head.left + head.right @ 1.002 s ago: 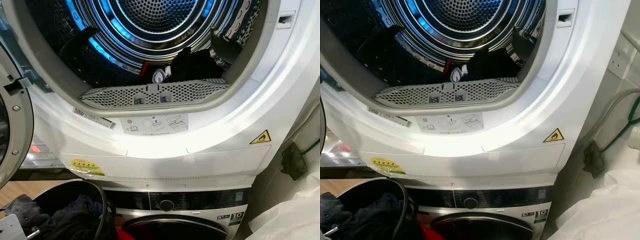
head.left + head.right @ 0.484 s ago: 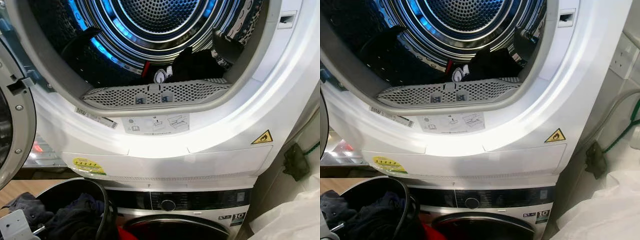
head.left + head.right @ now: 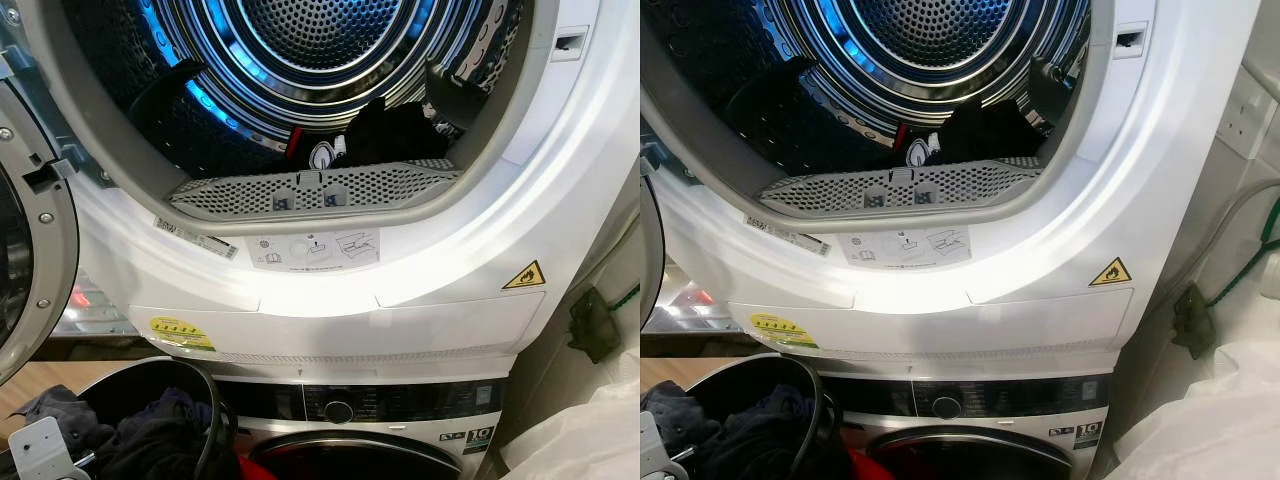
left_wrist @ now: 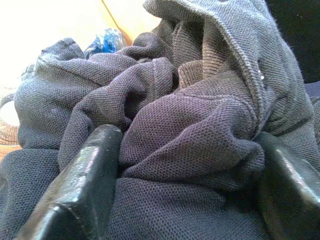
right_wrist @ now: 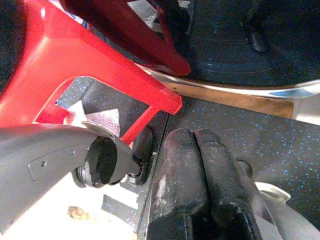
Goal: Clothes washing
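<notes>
Left gripper [image 4: 187,165]: two black fingers [image 4: 80,185] spread apart, pressed into bunched dark knit cloth, a fold of it pinched between them. Left wrist plate [image 3: 40,450]: white, low at near left. Right gripper [image 5: 200,180]: both black fingers pressed flat together, pointing down toward the floor, holding nothing.

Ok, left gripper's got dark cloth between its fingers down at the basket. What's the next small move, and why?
Probably lift the left gripper straight up. Its fingers are closed on a fold of the grey-blue garment, the basket sits low beside the machines, and the upper drum stands open above, with dark clothes already inside.
</notes>
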Controlling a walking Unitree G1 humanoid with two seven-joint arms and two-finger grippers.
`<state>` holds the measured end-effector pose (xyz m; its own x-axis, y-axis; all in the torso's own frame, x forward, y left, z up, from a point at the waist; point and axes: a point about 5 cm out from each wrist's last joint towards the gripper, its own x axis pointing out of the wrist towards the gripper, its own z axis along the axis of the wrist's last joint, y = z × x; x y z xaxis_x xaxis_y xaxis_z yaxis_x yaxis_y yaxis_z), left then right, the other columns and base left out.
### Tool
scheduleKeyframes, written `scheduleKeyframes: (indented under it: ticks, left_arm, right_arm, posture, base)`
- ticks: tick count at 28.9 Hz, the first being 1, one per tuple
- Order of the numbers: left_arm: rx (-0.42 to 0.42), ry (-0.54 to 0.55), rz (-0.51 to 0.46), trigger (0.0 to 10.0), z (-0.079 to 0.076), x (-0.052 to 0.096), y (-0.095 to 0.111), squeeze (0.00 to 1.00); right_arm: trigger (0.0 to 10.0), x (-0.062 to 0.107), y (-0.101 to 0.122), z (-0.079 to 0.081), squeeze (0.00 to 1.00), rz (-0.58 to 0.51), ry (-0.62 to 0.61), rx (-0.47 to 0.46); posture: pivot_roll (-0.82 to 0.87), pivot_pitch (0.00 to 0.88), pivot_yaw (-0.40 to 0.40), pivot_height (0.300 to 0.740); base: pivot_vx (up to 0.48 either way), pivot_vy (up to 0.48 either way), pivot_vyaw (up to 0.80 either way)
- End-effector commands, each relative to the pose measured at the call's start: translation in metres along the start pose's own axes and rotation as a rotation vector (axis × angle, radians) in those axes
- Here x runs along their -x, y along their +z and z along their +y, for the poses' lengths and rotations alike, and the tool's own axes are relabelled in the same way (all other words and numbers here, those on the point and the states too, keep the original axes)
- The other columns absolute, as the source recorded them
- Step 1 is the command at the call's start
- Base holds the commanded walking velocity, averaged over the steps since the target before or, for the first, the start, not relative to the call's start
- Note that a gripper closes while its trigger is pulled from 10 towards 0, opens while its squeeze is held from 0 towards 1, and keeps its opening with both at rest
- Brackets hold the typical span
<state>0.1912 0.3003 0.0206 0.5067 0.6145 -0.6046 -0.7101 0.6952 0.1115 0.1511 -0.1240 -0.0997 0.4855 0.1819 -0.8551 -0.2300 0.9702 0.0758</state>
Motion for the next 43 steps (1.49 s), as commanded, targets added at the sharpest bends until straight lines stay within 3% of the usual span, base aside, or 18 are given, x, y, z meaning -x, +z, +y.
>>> scheduleKeyframes:
  ticks: [1,13,19,22,30,31,34,37,41,43]
  left_arm:
    - [0.012,-0.005,0.085,0.0,0.004,-0.002,-0.015,0.00]
    - [0.025,-0.020,0.100,0.0,0.004,-0.001,-0.021,0.00]
    - [0.028,-0.084,0.044,0.0,-0.005,0.002,-0.013,0.00]
    - [-0.085,-0.250,-0.120,0.0,-0.024,0.012,0.004,0.00]
    - [-0.072,-0.437,-0.294,0.0,-0.042,0.033,0.016,0.00]
    - [-0.056,-0.513,-0.346,0.0,-0.047,0.040,0.021,0.00]
    - [-0.043,-0.580,-0.365,0.0,-0.051,0.045,0.023,0.00]
    - [-0.036,-0.776,-0.372,0.0,-0.061,0.060,0.023,0.00]
    - [0.005,-0.852,-0.356,0.0,-0.061,0.066,0.021,0.00]
    - [0.016,-0.984,-0.341,0.0,-0.065,0.074,0.022,0.00]
  right_arm:
    - [10.0,-0.001,0.000,0.009,0.00,0.008,0.026,-0.004]
    - [10.0,-0.001,-0.001,0.008,0.00,0.018,0.037,0.011]
    - [10.0,-0.001,-0.001,0.006,0.00,0.020,0.037,0.019]
    - [10.0,-0.001,0.000,0.005,0.00,0.020,0.036,0.022]
    - [10.0,-0.001,-0.001,0.005,0.00,0.021,0.037,0.027]
    - [10.0,-0.001,-0.001,0.005,0.00,0.022,0.038,0.036]
    - [10.0,-0.001,0.000,0.004,0.00,0.021,0.038,0.039]
    - [10.0,-0.001,0.001,0.004,0.00,0.017,0.037,0.036]
    - [10.0,-0.001,0.001,0.004,0.00,0.016,0.036,0.027]
    - [10.0,-0.001,0.002,0.004,0.00,0.014,0.035,0.022]
  posture:
    - [0.08,0.000,0.146,0.740]
    - [0.08,0.000,0.139,0.740]
    - [0.09,0.000,0.132,0.740]
    - [0.09,0.000,0.127,0.740]
    - [0.10,0.000,0.122,0.740]
    - [0.10,0.000,0.121,0.740]
    - [0.10,0.000,0.119,0.740]
    - [0.10,0.000,0.118,0.740]
    - [0.10,0.000,0.119,0.740]
    - [0.11,0.000,0.118,0.740]
  base:
    - [0.000,0.000,0.00]
    - [0.000,0.000,0.00]
    - [0.000,0.000,0.00]
    - [0.000,0.000,0.00]
    - [0.000,0.000,0.00]
    - [0.000,0.000,0.00]
    - [0.000,0.000,0.00]
    - [0.000,0.000,0.00]
    - [0.000,0.000,0.00]
    - [0.000,0.000,0.00]
